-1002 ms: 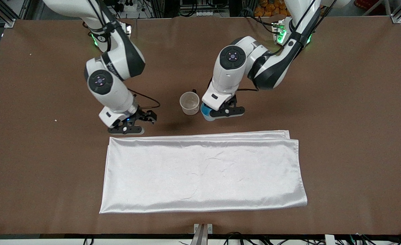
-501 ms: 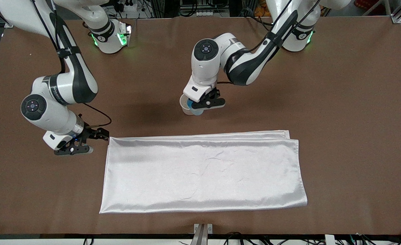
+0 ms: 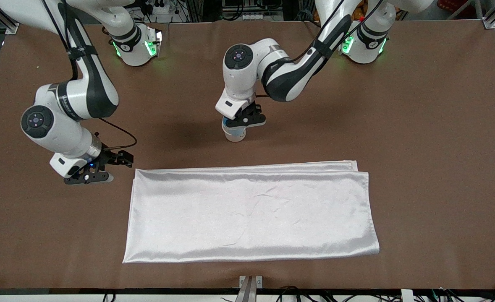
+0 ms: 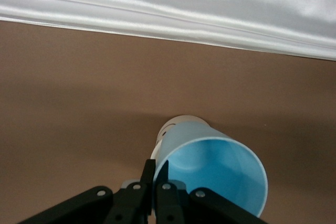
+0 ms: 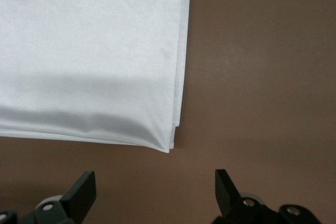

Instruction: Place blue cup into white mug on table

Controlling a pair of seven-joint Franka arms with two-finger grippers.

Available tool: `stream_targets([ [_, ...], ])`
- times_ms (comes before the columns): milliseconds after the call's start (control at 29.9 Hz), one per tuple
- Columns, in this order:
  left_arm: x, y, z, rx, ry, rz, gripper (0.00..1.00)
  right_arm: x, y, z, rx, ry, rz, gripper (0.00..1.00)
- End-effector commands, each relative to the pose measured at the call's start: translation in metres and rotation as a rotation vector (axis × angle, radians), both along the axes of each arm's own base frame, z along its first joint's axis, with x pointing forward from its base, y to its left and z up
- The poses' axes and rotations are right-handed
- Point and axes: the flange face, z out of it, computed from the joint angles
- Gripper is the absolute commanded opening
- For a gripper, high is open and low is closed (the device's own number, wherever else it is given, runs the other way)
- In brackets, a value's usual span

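My left gripper (image 3: 239, 123) is shut on the rim of the blue cup (image 3: 229, 124), one finger inside and one outside. It holds the cup right over the white mug (image 3: 234, 135), which stands on the brown table (image 3: 440, 126). In the left wrist view the blue cup (image 4: 212, 174) leans a little, and the mug (image 4: 176, 125) shows just under its base. I cannot tell how deep the cup sits. My left gripper (image 4: 156, 165) pinches the rim. The mug's handle is hidden. My right gripper (image 3: 90, 176) is open and empty (image 5: 155, 182) high over bare table.
A large shiny white folded cloth (image 3: 251, 214) lies nearer the front camera than the mug; it also shows in the left wrist view (image 4: 210, 3). Its corner (image 5: 170, 148) lies just off my right gripper.
My left gripper carried the blue cup from beside the mug to right over it. My right arm swung toward its own end of the table and is still moving near the cloth's corner.
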Motion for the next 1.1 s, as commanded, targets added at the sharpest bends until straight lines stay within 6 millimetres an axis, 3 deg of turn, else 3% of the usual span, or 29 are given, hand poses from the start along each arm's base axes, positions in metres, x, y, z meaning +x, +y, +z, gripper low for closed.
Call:
stream_targets([
  [0,-0.005,-0.010,-0.001,0.012,-0.028,0.005,0.00,-0.056,-0.016,0.001,-0.017,-0.060,-0.003,1.00],
  [134,-0.009,-0.013,-0.007,0.018,-0.021,0.001,0.00,-0.084,-0.020,-0.001,-0.021,-0.078,0.002,1.00],
  [401,-0.010,-0.013,-0.016,0.027,-0.013,-0.005,0.00,-0.109,-0.030,0.019,-0.034,-0.060,0.011,1.00],
  [434,-0.010,-0.014,-0.017,0.026,-0.011,-0.003,0.22,-0.110,-0.030,0.021,-0.036,-0.053,0.011,1.00],
  [468,-0.009,-0.013,-0.017,0.026,-0.011,-0.003,0.57,-0.110,-0.029,0.024,-0.037,-0.048,0.012,1.00],
  [501,-0.009,-0.013,-0.017,0.027,-0.012,-0.004,1.00,-0.110,-0.029,0.028,-0.038,-0.047,0.012,1.00],
  [668,-0.007,-0.013,-0.018,0.032,-0.021,-0.008,1.00,-0.095,-0.028,0.059,-0.041,-0.035,0.008,1.00],
  [768,-0.004,-0.014,-0.012,0.023,-0.030,-0.008,1.00,-0.080,-0.028,0.091,-0.043,-0.020,0.002,1.00],
  [935,0.007,-0.008,0.016,-0.003,-0.063,0.003,1.00,-0.058,-0.027,0.145,-0.045,0.005,-0.007,1.00],
  [1069,0.032,0.014,0.044,-0.016,-0.095,0.038,1.00,-0.051,-0.026,0.179,-0.041,0.027,-0.012,1.00],
])
